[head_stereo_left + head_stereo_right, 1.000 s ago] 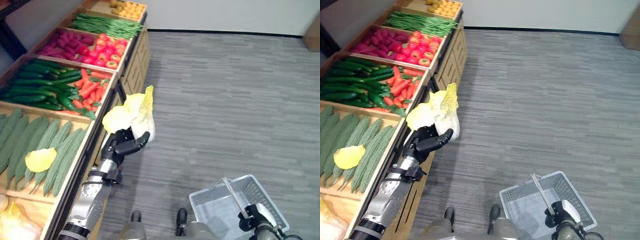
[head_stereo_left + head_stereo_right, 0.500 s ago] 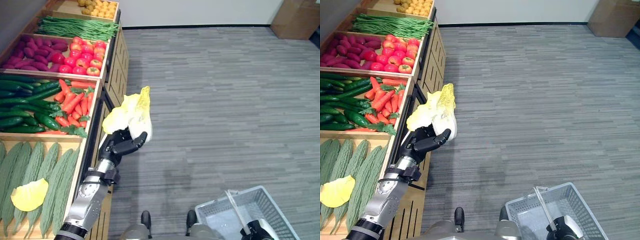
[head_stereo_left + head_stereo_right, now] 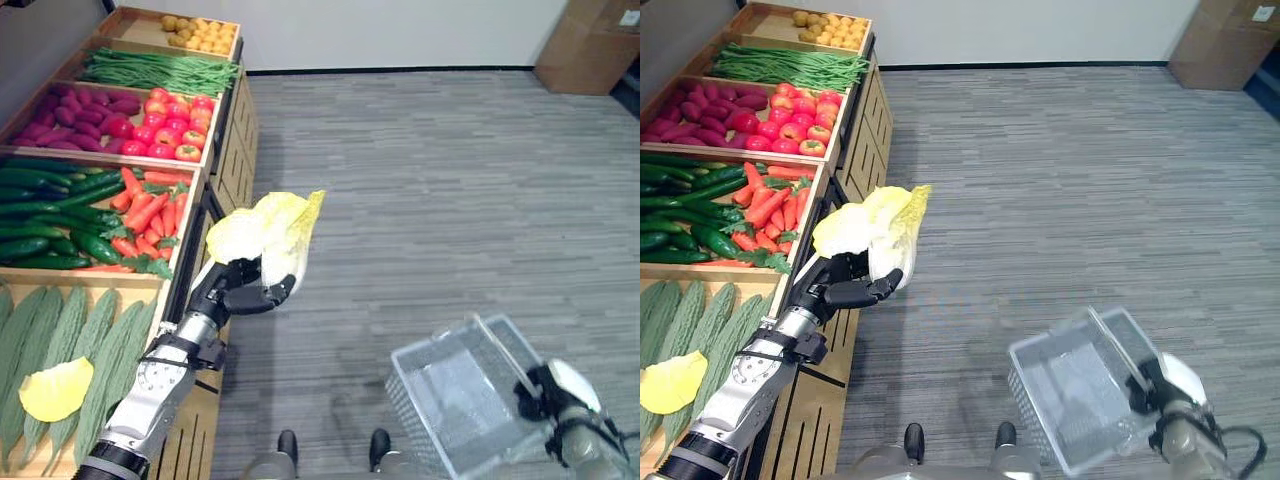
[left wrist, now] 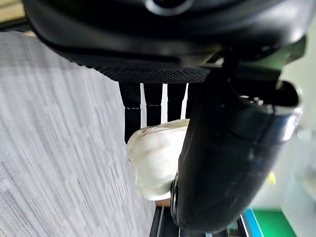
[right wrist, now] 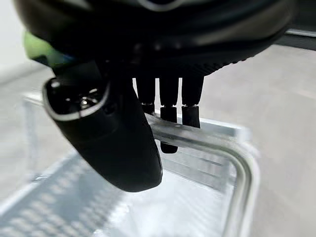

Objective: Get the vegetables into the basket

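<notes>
Grey plank floor (image 3: 450, 180) spreads across the right and far side. Along the left runs a wooden produce stand (image 3: 228, 150) of crates, stepping from near to far.

Crate contents, near to far: ridged pale-green gourds (image 3: 90, 350) with one loose yellow leaf (image 3: 55, 388) lying on them; dark cucumbers (image 3: 45, 205) beside orange carrots (image 3: 150, 205); purple sweet potatoes (image 3: 85, 105) beside red tomatoes (image 3: 170, 122); long green beans (image 3: 155, 70); small yellow potatoes (image 3: 200, 35) in the farthest crate. A cardboard box (image 3: 585, 45) sits on the floor at far right.

Near right — a clear plastic basket (image 3: 455, 395) held tilted above the floor, nothing inside it. The right hand (image 3: 560, 390) sits at its right rim; in the right wrist view its fingers (image 5: 168, 106) curl over the basket's handle bar (image 5: 197, 138), thumb below, closed on it.

Left of centre — the left hand (image 3: 235, 290) is raised just off the stand's front edge, over the floor, fingers wrapped round the pale stem end of a napa cabbage (image 3: 275, 225). The yellow-green leaves point up and to the right. The left wrist view shows the whitish base (image 4: 155, 160) pressed between thumb and fingers.

Cabbage and basket are well apart, the cabbage to the left and farther.
</notes>
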`<state>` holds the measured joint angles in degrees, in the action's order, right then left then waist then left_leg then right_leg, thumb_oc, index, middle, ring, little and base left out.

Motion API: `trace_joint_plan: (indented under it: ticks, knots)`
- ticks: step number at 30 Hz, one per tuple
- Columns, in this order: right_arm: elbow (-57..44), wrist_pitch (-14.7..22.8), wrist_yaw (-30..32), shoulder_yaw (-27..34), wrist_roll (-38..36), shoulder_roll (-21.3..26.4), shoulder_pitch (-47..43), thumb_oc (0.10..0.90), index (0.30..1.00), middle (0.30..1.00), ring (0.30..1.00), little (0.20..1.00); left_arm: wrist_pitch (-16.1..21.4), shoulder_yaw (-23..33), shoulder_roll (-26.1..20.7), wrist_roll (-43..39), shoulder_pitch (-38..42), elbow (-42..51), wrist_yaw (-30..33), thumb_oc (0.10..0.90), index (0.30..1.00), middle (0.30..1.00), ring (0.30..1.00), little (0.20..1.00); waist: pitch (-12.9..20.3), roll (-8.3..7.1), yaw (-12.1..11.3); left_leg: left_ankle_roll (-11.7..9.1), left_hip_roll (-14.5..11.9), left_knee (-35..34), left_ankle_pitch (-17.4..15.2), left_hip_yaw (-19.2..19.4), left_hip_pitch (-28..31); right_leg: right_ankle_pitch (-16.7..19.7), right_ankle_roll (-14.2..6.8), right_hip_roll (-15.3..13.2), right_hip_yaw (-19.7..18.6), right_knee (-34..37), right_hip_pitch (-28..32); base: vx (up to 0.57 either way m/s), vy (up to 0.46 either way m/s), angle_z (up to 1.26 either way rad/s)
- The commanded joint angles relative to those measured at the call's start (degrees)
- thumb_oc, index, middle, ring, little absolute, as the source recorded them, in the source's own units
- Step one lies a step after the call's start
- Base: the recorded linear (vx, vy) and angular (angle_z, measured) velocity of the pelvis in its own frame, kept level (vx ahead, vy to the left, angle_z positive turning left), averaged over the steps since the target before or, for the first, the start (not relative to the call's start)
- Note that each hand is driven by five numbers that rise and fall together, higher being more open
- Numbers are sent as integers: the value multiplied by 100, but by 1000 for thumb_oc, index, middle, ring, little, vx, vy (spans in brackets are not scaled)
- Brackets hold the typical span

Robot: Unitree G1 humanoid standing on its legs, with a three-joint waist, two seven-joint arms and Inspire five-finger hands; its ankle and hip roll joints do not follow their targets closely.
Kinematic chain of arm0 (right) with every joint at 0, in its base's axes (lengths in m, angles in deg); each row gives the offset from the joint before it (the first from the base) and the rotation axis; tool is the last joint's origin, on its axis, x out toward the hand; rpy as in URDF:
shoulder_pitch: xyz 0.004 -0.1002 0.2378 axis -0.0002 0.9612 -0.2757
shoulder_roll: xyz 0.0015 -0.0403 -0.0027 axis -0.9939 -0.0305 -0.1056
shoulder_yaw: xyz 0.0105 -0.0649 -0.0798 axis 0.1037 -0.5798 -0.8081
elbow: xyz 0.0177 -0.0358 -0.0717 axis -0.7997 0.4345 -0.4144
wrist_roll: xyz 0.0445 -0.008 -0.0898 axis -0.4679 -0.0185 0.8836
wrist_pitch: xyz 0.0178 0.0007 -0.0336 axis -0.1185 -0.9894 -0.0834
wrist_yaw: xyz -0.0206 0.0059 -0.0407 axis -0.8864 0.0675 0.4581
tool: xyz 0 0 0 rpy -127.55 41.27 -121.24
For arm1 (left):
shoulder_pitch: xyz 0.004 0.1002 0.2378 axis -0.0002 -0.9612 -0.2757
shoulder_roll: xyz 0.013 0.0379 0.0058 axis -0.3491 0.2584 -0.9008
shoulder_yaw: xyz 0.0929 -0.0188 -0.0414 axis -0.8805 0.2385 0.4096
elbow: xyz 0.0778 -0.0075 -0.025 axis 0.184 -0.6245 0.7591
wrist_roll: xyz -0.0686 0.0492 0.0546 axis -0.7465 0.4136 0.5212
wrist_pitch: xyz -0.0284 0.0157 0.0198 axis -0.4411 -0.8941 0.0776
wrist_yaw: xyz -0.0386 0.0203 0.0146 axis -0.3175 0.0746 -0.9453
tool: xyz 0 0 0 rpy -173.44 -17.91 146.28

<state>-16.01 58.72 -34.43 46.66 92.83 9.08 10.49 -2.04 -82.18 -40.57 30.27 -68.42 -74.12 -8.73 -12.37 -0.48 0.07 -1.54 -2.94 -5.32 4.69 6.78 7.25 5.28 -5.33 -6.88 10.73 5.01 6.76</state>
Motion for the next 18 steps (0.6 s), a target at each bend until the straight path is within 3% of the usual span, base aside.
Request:
trace_joint_plan:
  ticks: [1,5,11,15,17,18]
  knots:
    - [-231,510,439,-64,158,692,-1077,400,300,300,300,300,763,-163,-55,413,941,754,-126,400,300,300,300,300,353,-226,-108,-464,-434,32,-472,101,75,-472,-467,-310,178,-109,242,-4,-14,-5]
    - [-685,613,443,-460,247,932,-1740,400,300,300,300,300,884,-573,-226,921,1428,880,-24,400,300,300,300,300,387,-201,-92,-490,-460,32,-486,139,111,-466,-463,-285,162,-46,285,0,-3,-1]
    - [-542,626,419,-1246,425,1169,-2698,400,300,300,300,300,1048,-1328,-562,1389,2208,1062,0,400,300,300,300,300,431,-180,-96,-516,-484,32,-504,185,151,-462,-478,-279,166,-3,335,0,0,0]
    - [-138,610,427,-1790,416,1112,-3342,400,300,300,300,300,1177,-1872,-790,1726,2757,1170,71,400,300,300,300,300,450,-158,-95,-531,-481,32,-524,206,194,-457,-494,-281,169,-1,362,0,0,0]
    - [48,637,477,-2099,237,943,-3836,400,300,300,300,300,1368,-2415,-1063,2501,3352,1323,308,400,300,300,300,300,462,-118,-86,-543,-477,32,-540,231,214,-459,-515,-290,156,-1,367,0,10,-2]
    - [64,641,480,-2104,233,935,-3852,400,300,300,300,300,1373,-2430,-1063,2516,3368,1311,326,400,300,300,300,300,454,-124,-88,-543,-477,32,-541,232,215,-459,-516,-291,155,-1,368,-5,19,-5]
